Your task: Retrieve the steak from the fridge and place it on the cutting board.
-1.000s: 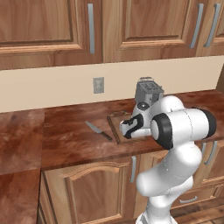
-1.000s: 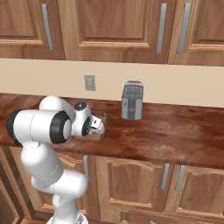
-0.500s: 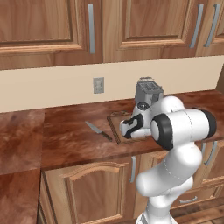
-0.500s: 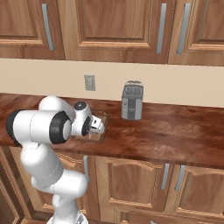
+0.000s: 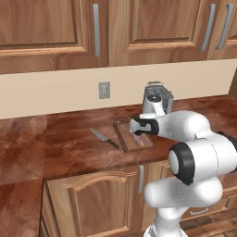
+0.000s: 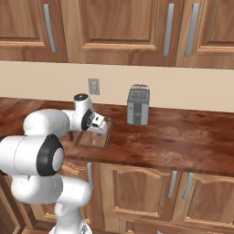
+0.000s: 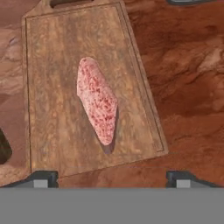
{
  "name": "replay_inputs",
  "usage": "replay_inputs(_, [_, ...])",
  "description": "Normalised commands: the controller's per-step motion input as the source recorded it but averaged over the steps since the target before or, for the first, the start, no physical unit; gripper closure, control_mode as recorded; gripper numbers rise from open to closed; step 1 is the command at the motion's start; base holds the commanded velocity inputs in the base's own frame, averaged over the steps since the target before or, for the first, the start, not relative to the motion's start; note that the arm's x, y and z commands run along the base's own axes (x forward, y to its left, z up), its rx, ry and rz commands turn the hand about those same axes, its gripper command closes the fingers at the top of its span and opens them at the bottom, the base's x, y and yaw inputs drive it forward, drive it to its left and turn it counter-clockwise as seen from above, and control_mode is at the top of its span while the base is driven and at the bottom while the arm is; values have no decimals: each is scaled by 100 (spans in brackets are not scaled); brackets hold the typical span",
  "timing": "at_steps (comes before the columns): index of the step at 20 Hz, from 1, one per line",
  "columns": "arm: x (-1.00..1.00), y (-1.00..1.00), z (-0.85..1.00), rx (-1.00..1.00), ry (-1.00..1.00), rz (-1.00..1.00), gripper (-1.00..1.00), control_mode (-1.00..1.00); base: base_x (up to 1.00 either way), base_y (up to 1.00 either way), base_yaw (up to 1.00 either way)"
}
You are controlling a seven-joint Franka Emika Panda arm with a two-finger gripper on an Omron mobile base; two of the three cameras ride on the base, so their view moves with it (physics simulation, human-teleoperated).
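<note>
Steak (image 7: pixel 98 105): flat elongated slab, pink mottled with white flecks, rounded ends, lying diagonally near the middle of the cutting board (image 7: pixel 52 65). It rests on the board surface, free of the fingers, and casts a thin shadow along its lower edge.

Cutting board: rectangular, light brown wood with visible streaky grain and a narrow darker raised rim. It lies flat on the tabletop (image 5: pixel 74 143) and in the left base view (image 5: pixel 132 139) is partly covered by the arm's wrist.

Gripper (image 7: pixel 113 177): points down over the board. Fingers (image 7: pixel 41 178) stand wide apart, the two dark tips at opposite sides of the hand view's lower edge, nothing between them. In the right base view the gripper (image 6: pixel 98 125) hangs just above the board (image 6: pixel 93 140).

Tabletop: glossy reddish-brown, marbled with lighter patches.

Knife (image 5: pixel 104 138): grey blade with a dark handle, lying flat on the tabletop just left of the board, apart from it.

Toaster (image 6: pixel 138 106): boxy grey metal with a slotted top, upright behind the board near the wall.

Wall outlet (image 5: pixel 104 90): pale rectangular plate on the cream backsplash. Wooden cabinets (image 6: pixel 123 27) with panelled doors and grey bar handles hang above.
</note>
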Motion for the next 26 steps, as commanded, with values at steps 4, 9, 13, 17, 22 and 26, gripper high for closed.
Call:
replay_inputs(4, [-65,0,91,0,35,0,-100,-100,0,0,0])
replay_inputs(9, [-79,0,13,0,49,3,-100,-100,0,0,0])
replay_inputs(13, [-71,0,-15,0,26,1,-100,-100,0,0,0])
replay_inputs(17, [-48,-2,-19,0,1,0,-100,-100,0,0,0])
replay_inputs(22, [-48,-5,-39,1,-11,0,-100,-100,0,0,0])
replay_inputs(26, [-32,-8,-62,5,-35,0,-100,-100,0,0,0])
